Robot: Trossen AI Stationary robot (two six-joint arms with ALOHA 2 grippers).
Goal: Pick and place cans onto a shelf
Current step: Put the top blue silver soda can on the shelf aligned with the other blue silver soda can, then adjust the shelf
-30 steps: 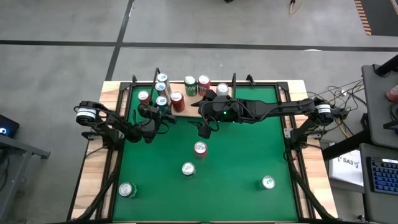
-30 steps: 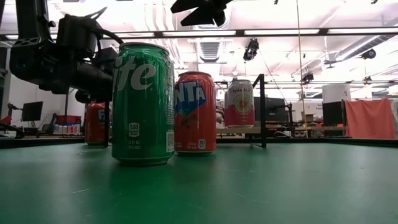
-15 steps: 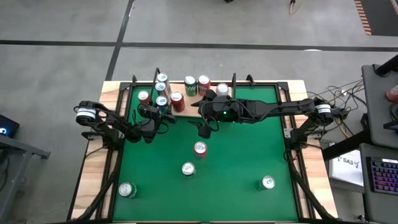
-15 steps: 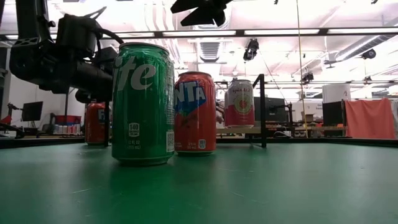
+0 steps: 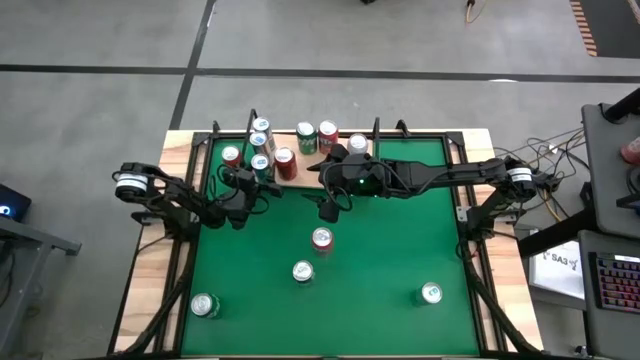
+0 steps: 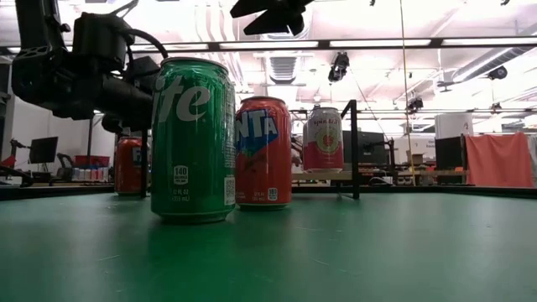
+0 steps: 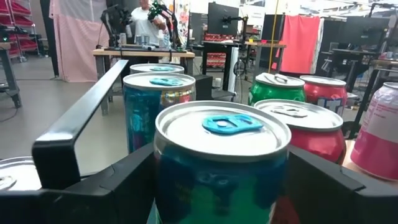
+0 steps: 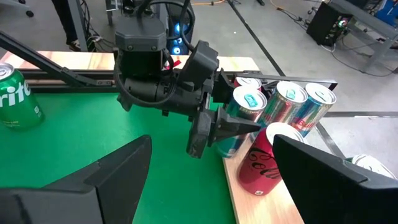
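High view hangs above, faces straight down, takes in the whole green counter (image 5: 380,250) plus floor around it. Low view sits at counter-top level, faces level across the surface into the room; a green can (image 6: 193,138) stands very close to the lens, a red can (image 6: 263,151) just behind it. Left wrist view looks out past its own claw (image 7: 221,180), extremely close to a blue-tabbed can (image 7: 222,155), room beyond. Right wrist view looks down at an angle from farther off toward the left claw (image 8: 233,127) and the shelf (image 8: 249,193). Both wrist views and the high view share the can cluster on the shelf.
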